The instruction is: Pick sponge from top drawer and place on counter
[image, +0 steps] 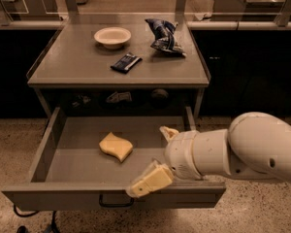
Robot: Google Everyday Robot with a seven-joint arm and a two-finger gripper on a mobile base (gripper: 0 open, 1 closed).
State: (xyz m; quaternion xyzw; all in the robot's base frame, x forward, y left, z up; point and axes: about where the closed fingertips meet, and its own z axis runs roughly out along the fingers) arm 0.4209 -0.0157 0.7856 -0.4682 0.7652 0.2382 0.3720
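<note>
Counter (pixel 77 67) — one bowl (pixel 112 35), two packets (pixel 165 35); top drawer (pixel 48 198) — one sponge (pixel 116 146); gripper (pixel 146 160) spread wide beside it.

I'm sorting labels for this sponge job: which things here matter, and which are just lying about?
Job: sponge in the open top drawer; counter; tool, open, over the drawer's front right.
Lying about: cream bowl, dark wrapped bar, blue crumpled bag, all on the counter.
</note>
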